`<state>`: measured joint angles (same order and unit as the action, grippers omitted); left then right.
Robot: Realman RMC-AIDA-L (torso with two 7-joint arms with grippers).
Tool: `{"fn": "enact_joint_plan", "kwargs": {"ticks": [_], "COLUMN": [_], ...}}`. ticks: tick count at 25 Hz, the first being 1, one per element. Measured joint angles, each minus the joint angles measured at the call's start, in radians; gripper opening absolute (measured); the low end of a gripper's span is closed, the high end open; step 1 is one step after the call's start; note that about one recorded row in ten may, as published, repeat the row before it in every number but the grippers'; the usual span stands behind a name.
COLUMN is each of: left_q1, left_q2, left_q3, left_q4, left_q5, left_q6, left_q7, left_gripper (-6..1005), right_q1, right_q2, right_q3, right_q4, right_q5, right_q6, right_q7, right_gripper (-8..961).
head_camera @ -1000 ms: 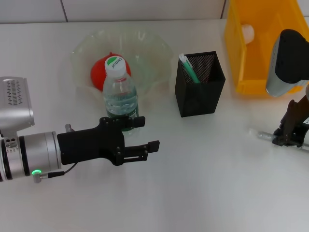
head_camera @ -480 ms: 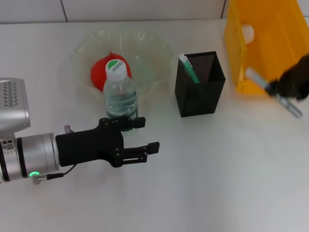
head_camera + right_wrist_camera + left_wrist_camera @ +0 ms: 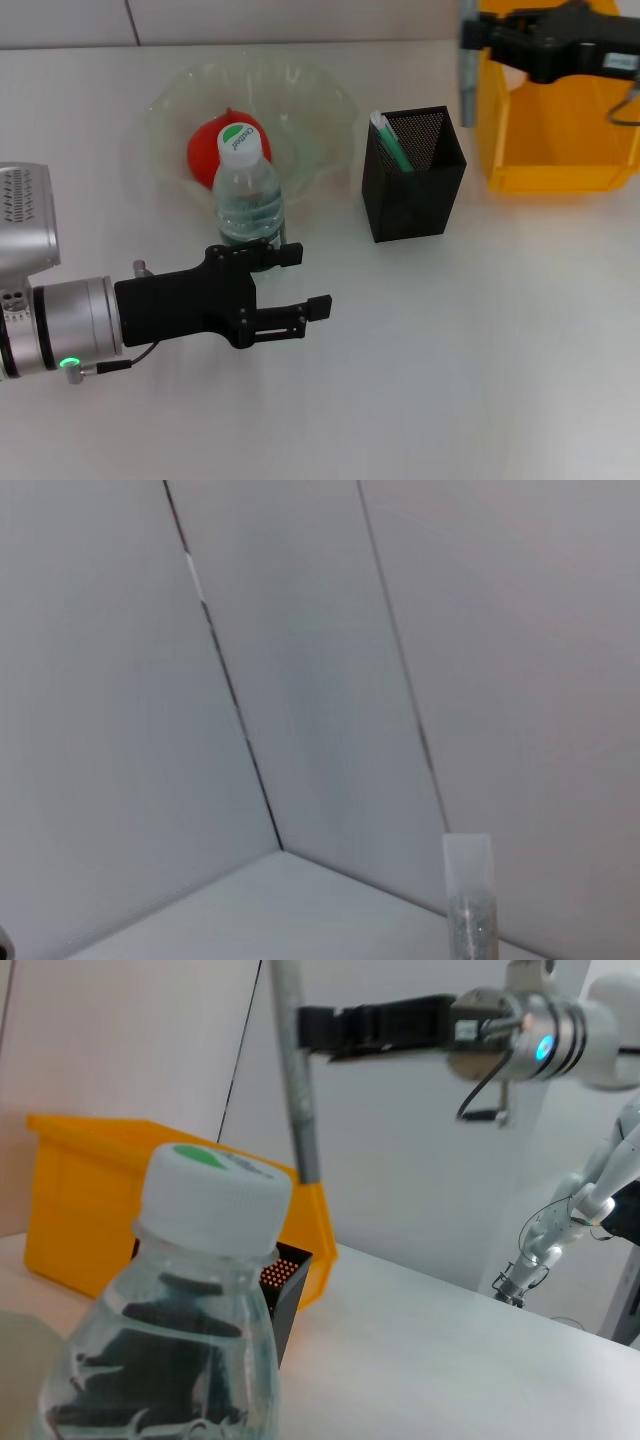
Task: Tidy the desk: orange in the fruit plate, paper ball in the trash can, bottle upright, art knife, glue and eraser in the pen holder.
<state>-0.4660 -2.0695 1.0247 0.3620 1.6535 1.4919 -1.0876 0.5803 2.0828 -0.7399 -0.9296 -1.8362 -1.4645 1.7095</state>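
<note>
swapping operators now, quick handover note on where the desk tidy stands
Right gripper holds the art knife upright in the air, above and just right of the pen holder.
Left gripper open, low beside the bottle.
Done: orange in fruit plate, bottle upright, glue in holder.
Left: lower the knife in. Eraser not visible, paper ball partly visible in trash can; trash can interior partly blocked.

We see the silver knife (image 3: 466,75) hanging upright from our right gripper (image 3: 478,32), above the black pen holder (image 3: 414,172). The capped bottle (image 3: 246,190) stands upright beside our left gripper (image 3: 297,282).
</note>
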Motion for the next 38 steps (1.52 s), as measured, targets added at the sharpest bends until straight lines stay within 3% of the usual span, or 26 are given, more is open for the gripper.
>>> {"fn": "enact_joint_plan", "kwargs": {"ticks": [4,9,12,17,21,22,27,30,31,32,38], "left_q1": [-0.001,0.001,0.001,0.007,0.036,0.049,0.111,0.142,0.142,0.159,0.172], "left_q2": [-0.001,0.000,0.001,0.005,0.012,0.016,0.056,0.088,0.088,0.104,0.127], "left_q3": [-0.002,-0.007,-0.007,-0.008,-0.005,-0.003,-0.004,-0.006,-0.006,-0.007,-0.010], "left_q4": [0.000,0.003,0.003,0.004,0.033,0.045,0.067,0.067,0.067,0.067,0.075], "left_q5": [0.000,-0.001,-0.001,-0.002,0.005,0.006,0.008,0.009,0.009,0.009,0.047], "left_q6": [0.006,0.019,0.025,0.059,0.136,0.163,0.272,0.324,0.324,0.348,0.368], "left_q7": [0.000,0.000,0.000,0.000,-0.010,-0.013,-0.026,-0.047,-0.047,-0.058,-0.085], "left_gripper": [797,797,797,797,797,797,797,797,797,797,797], "right_q1": [0.039,0.051,0.051,0.032,-0.025,-0.067,-0.157,-0.224,-0.238,-0.256,-0.256], "right_q2": [0.000,0.003,0.003,0.002,-0.011,-0.020,-0.030,-0.015,-0.009,-0.002,-0.006], "right_q3": [-0.076,-0.110,-0.114,-0.112,-0.106,-0.099,-0.098,-0.105,-0.106,-0.106,-0.101], "right_q4": [0.208,0.259,0.265,0.261,0.229,0.213,0.219,0.265,0.284,0.333,0.415], "right_q5": [0.076,0.085,0.102,0.155,0.218,0.229,0.224,0.206,0.193,0.154,0.056], "right_q6": [0.098,0.132,0.131,0.099,-0.056,-0.160,-0.309,-0.390,-0.409,-0.436,-0.436], "right_q7": [-0.164,-0.185,-0.186,-0.186,-0.188,-0.189,-0.225,-0.379,-0.428,-0.498,-0.508], "right_gripper": [126,124,259,382,480,505,584,609,614,619,646]}}
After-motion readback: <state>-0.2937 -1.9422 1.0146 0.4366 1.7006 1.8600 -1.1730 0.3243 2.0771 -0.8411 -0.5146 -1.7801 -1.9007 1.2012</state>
